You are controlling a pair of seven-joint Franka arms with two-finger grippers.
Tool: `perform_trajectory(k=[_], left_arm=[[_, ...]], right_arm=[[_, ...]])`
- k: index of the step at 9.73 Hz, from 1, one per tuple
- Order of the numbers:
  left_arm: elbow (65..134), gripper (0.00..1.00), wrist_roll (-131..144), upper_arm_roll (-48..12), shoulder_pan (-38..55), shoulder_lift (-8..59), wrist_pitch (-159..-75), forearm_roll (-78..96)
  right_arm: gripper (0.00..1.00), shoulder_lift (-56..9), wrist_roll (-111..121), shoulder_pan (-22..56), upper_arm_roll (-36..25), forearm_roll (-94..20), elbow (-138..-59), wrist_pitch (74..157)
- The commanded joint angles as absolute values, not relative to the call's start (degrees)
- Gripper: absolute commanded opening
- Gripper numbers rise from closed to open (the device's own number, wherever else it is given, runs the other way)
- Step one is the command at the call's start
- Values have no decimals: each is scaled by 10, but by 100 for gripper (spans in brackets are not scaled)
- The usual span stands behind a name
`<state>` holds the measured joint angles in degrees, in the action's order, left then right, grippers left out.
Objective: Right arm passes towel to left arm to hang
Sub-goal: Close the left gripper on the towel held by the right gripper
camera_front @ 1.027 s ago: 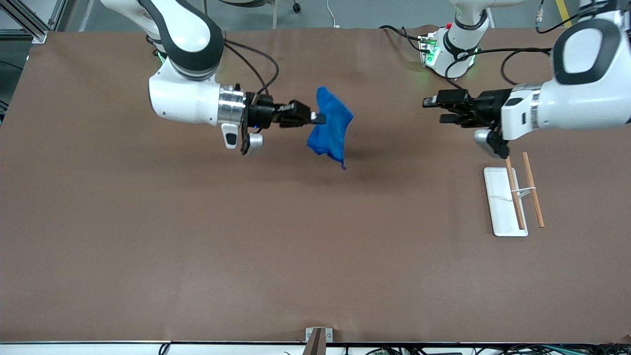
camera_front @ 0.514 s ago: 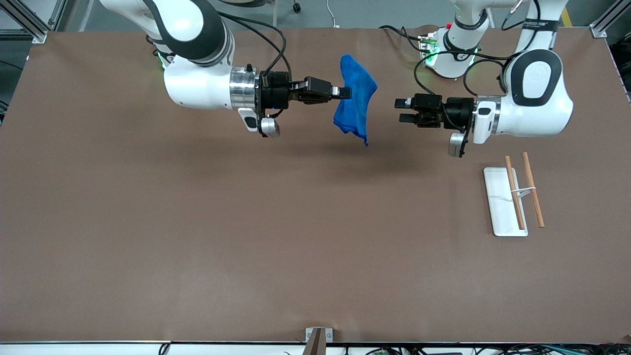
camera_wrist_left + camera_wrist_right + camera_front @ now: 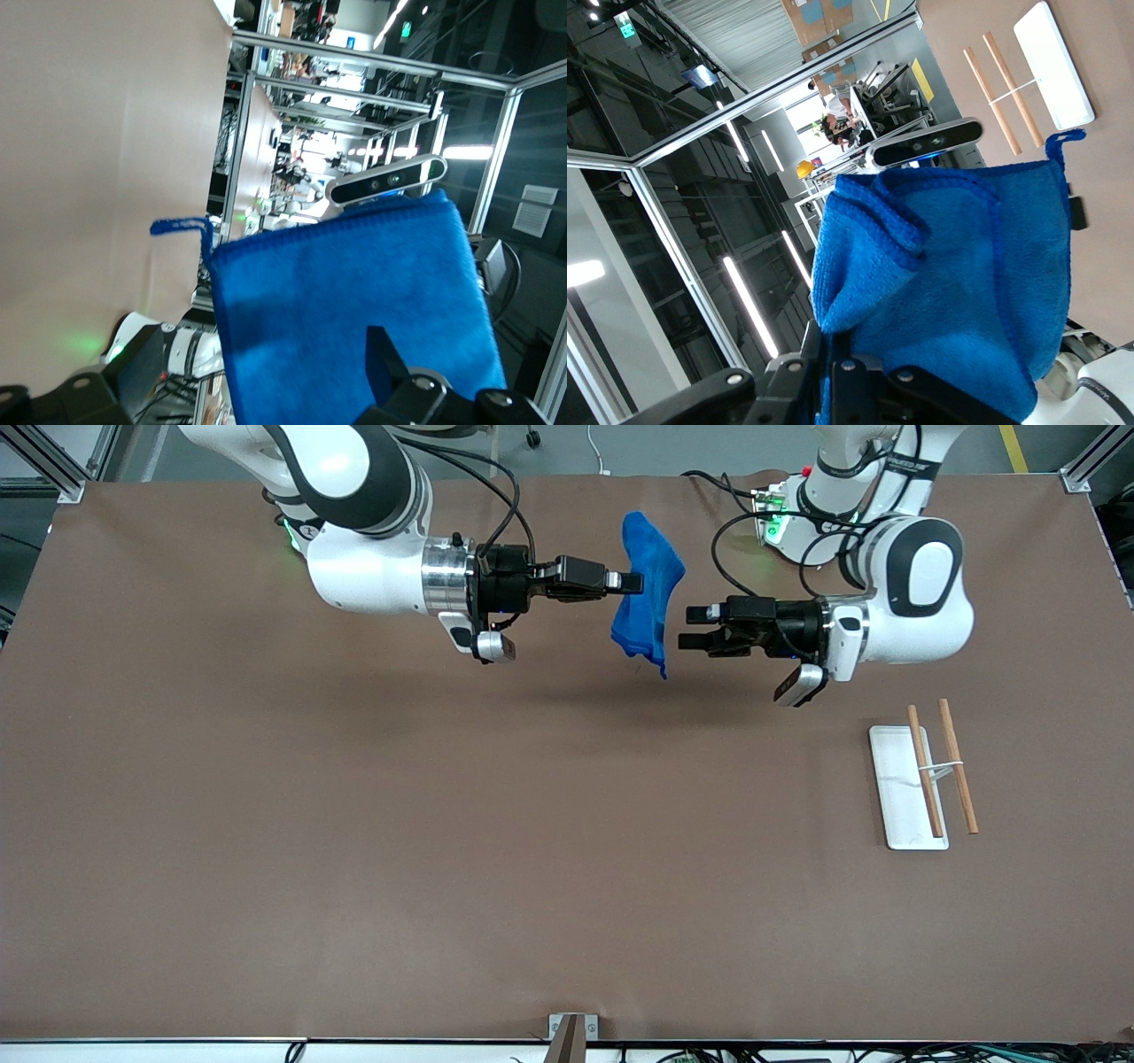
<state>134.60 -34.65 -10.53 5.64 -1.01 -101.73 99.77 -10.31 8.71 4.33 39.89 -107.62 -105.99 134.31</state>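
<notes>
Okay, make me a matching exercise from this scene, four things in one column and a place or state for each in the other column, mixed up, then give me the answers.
Things:
1. towel
2. right gripper
3. left gripper
4. white rack base

States or places:
A. jaws open, in the air beside the hanging cloth, not touching it
B. lying on the table toward the left arm's end, two wooden rods across it
C. hanging in the air, blue, pinched at one edge
D. jaws shut on the cloth, over the table

Pairs: 1-C, 2-D, 3-A, 4-B
</notes>
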Motion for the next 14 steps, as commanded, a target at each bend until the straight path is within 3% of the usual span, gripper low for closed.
perform_trajectory(k=[1, 5, 6, 8, 9, 10, 14], left_arm=[[1382, 100, -389, -129, 59, -5, -1036, 1051], [1398, 97, -381, -163, 53, -34, -1049, 1144], [1398, 79, -380, -161, 52, -39, -1049, 1145], [1397, 22, -379, -160, 36, -52, -1049, 1144], [1397, 5, -378, -158, 34, -51, -1049, 1143], [1397, 1, -377, -158, 34, -51, -1049, 1141], [1385, 0, -375, -152, 21, -49, -1050, 1118]], right_arm=[[0, -105, 92, 48, 403, -1105, -1049, 1350], [0, -114, 93, 48, 403, -1105, -1041, 1349], [0, -114, 97, 48, 403, -1105, -1041, 1350], [0, -114, 97, 48, 403, -1105, -1041, 1350], [0, -114, 97, 48, 403, -1105, -1041, 1349], [0, -114, 97, 48, 403, -1105, -1041, 1349], [0, -115, 97, 48, 403, -1105, -1041, 1349]])
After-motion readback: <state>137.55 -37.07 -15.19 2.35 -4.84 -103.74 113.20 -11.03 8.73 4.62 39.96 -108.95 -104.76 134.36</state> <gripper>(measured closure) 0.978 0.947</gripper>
